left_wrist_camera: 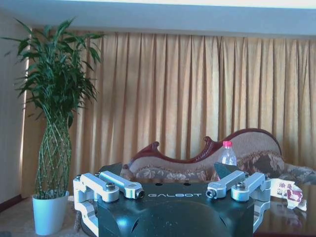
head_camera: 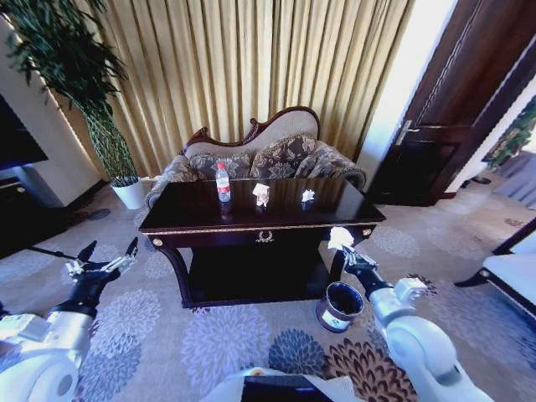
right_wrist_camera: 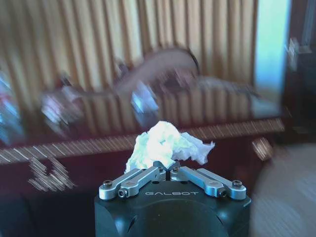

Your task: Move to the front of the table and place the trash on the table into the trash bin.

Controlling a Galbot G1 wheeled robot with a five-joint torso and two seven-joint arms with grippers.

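Clenched in our right gripper (head_camera: 345,248), a crumpled paper (head_camera: 340,237) hangs above the trash bin (head_camera: 339,306) at lower right. Our left gripper (head_camera: 104,257) spreads its fingers, released, lower left. On the dark desk (head_camera: 193,213) stand a bottle (head_camera: 223,182) and two paper scraps (head_camera: 261,194), before sofa (head_camera: 276,155) and curtains (head_camera: 251,59).

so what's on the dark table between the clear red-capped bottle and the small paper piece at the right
In the head view, one crumpled whitish paper piece sits on the dark glossy table between the clear red-capped plastic bottle and the small right-hand paper piece.

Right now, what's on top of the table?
On the table: a bottle and two crumpled paper pieces. A third piece is off it, in the right pincer. The lower shelf is shadowed; contents unclear.
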